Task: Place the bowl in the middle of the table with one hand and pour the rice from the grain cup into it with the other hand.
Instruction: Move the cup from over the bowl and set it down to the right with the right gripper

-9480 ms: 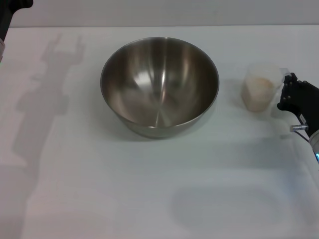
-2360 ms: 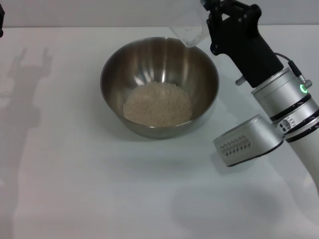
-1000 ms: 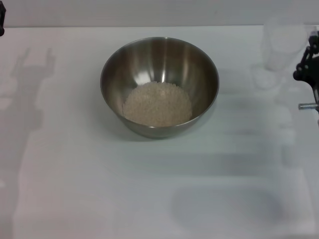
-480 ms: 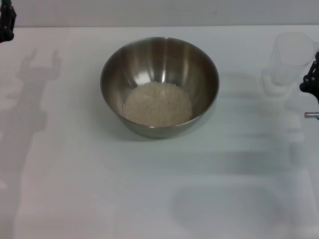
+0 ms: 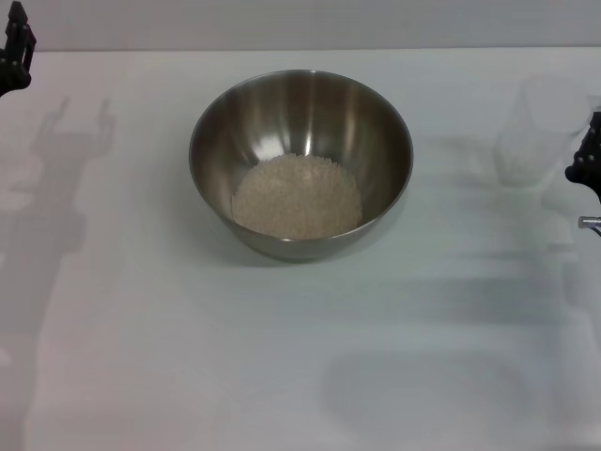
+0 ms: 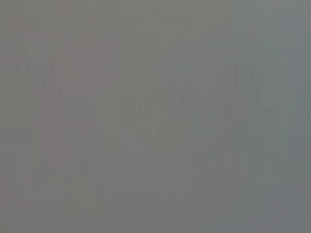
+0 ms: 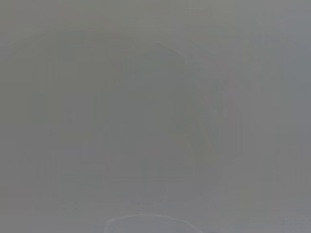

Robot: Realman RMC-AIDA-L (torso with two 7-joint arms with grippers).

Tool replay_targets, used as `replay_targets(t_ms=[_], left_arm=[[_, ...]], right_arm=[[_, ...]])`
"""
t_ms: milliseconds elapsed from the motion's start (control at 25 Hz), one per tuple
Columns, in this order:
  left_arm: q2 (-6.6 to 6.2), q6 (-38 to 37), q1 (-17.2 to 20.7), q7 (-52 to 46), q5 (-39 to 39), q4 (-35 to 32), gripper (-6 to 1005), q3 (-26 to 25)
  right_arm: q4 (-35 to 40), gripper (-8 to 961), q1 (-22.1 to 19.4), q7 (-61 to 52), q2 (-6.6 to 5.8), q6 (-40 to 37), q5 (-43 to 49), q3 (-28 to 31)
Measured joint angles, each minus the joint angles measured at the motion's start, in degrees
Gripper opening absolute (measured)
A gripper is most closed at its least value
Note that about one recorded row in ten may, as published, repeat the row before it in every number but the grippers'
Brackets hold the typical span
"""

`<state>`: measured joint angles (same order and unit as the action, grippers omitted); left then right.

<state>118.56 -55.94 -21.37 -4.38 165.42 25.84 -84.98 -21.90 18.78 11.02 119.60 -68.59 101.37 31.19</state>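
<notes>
The steel bowl [image 5: 300,122] stands in the middle of the white table [image 5: 188,357]. The off-white rice [image 5: 297,195] lies in a heap on its bottom. The clear grain cup [image 5: 543,127] is upright and looks empty, at the table's far right. My right gripper [image 5: 589,158] is at the right edge of the head view, beside the cup on its right, and holds it there. My left gripper [image 5: 15,52] is raised at the far left corner, well away from the bowl; its shadow on the table shows two spread fingers. The wrist views show none of these things but the cup's rim, faintly, at the bottom edge of the right one.
The shadow of my left arm [image 5: 56,188] falls on the table's left side. Faint shadows [image 5: 488,272] lie to the right of the bowl and toward the front.
The cup was tipped over the bowl's far rim with rice in the bowl. My right gripper then carried the emptied cup out to the right and is lowering it. My left gripper shifted slightly.
</notes>
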Motion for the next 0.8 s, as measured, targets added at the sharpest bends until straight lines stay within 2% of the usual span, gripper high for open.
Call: replay_targets(t_ms=[800], left_arm=[[0.05, -0.7, 0.1, 0.2, -0.1, 0.2, 557, 0.5]], right_arm=[[0.8, 4, -0.3, -0.4, 0.02, 3.2, 0.1, -0.2]])
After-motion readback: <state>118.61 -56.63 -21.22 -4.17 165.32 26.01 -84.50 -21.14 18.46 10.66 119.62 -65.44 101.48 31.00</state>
